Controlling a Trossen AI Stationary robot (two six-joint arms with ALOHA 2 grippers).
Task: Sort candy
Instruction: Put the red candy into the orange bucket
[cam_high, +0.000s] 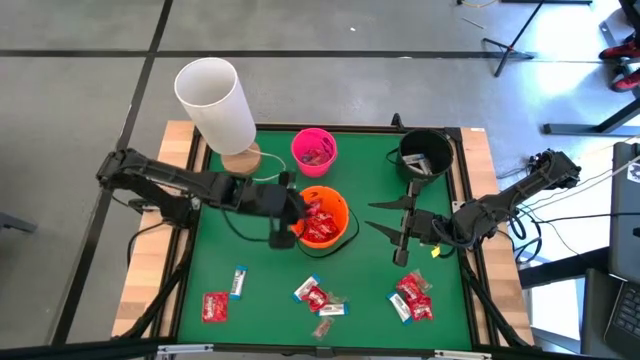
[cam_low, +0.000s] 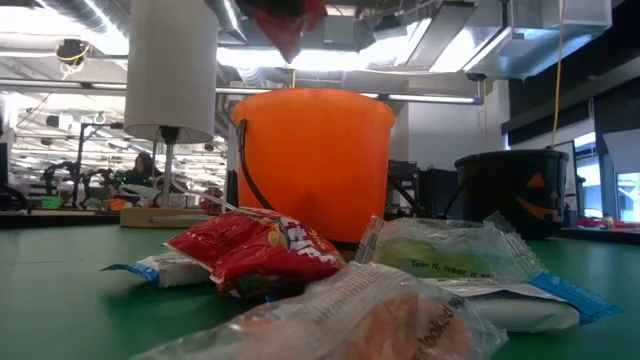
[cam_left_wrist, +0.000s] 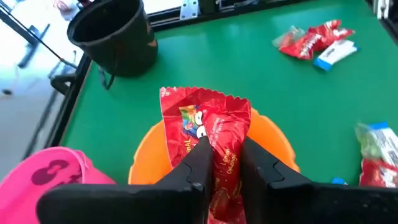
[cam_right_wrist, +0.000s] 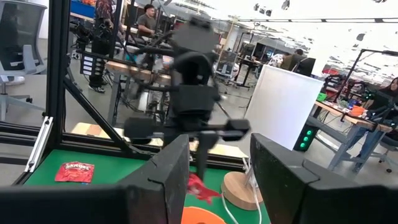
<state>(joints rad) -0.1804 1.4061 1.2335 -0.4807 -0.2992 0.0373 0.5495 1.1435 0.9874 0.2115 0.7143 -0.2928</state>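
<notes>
Where the left gripper (cam_left_wrist: 222, 163) pinches a red candy packet (cam_left_wrist: 208, 127), the packet's lower end is hidden between the fingers; its long axis seems to run along them. It hangs over the orange bucket (cam_high: 338, 212), left arm reaching in from the left. Right gripper (cam_high: 388, 217) waits, jaws spread, near the black bucket (cam_high: 425, 152).
</notes>
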